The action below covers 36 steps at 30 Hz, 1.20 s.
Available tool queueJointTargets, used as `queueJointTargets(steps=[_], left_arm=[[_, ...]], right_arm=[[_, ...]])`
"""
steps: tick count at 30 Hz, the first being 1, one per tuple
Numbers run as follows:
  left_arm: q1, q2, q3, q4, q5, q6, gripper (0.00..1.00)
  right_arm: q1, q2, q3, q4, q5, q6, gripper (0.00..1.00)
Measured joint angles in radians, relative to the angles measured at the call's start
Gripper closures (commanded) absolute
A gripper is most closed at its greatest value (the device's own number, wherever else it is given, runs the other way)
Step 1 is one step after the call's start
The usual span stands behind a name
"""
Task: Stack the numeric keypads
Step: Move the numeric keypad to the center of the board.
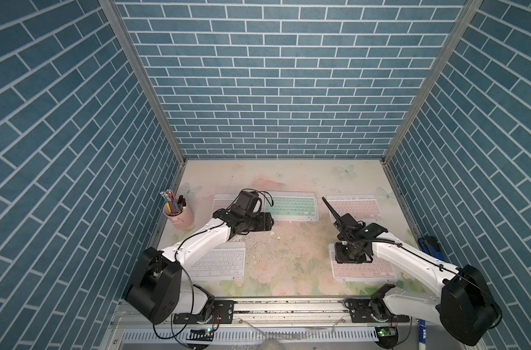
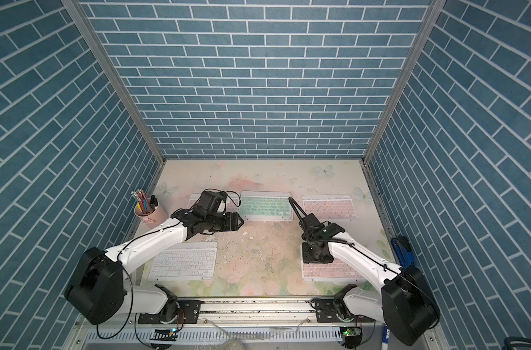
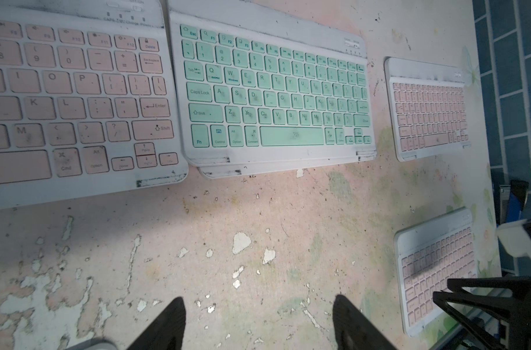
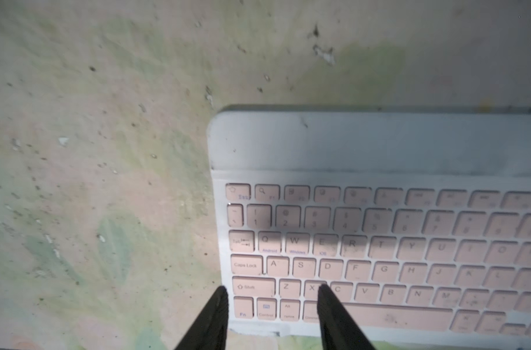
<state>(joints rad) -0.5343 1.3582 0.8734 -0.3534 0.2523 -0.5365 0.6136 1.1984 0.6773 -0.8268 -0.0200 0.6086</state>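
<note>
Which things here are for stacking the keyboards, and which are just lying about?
Job: green keyboard, keyboard beneath it, white keyboard, back-left pink keyboard, back-right pink keyboard, front pink keyboard.
Lying about: pencil cup, blue object.

A pale tabletop printed with pastel flowers [image 1: 288,251] is seen, its coating flaked away in white patches [image 3: 241,242] towards the middle. Faint butterflies [image 1: 344,171] are printed near the back edge. A round pink cup [image 1: 179,218] is stood upright at the left edge, filled with pencils and pens [image 1: 168,200]. The table is closed in on three sides by blue brick-patterned wall panels [image 1: 273,91], joined by aluminium corner posts [image 1: 143,81]. A blue-and-black object [image 1: 429,247] is wedged against the right wall; what it is cannot be told. A metal rail [image 1: 288,307] is laid along the front edge, with a white slotted cable duct [image 1: 258,335] below it.
</note>
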Motion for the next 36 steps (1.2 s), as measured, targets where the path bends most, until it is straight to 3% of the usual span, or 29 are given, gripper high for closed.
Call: queueJointTargets(steps=[24,36], left_arm=[[0.0,-0.108,-0.043,-0.091,-0.016,-0.002,0.22],[0.0,-0.194,-0.055,-0.158,-0.047,-0.002,0.22]], right_arm=[[0.111,0.098,-0.057,0.235,-0.019,0.107,0.5],[0.249,0.376,0.146,0.486,-0.064,0.146,0.51]])
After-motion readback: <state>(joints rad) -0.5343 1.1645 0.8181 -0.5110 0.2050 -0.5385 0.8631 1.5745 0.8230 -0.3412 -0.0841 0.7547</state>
